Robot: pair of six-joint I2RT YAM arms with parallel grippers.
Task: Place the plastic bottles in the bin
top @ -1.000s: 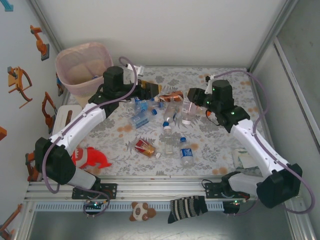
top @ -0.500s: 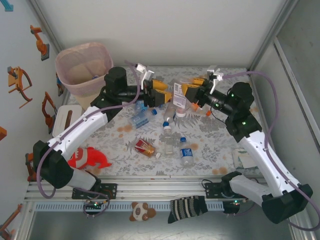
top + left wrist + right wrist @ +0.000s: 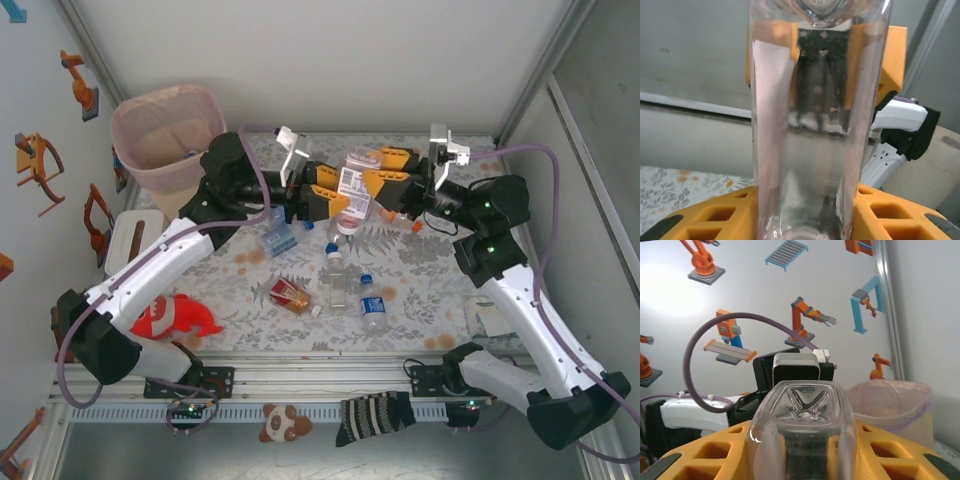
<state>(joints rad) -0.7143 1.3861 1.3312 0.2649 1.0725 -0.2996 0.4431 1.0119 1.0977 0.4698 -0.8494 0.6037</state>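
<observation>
The bin is open from above. Mid-table is crowded with loose bottles; a clear bottle clamped between left gripper and right gripper bars the far middle.

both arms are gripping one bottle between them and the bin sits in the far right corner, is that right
No, the bin sits in the far left corner, as the top view shows. The rest stands: the left gripper and the right gripper both have their jaws on one bottle between them.
</observation>
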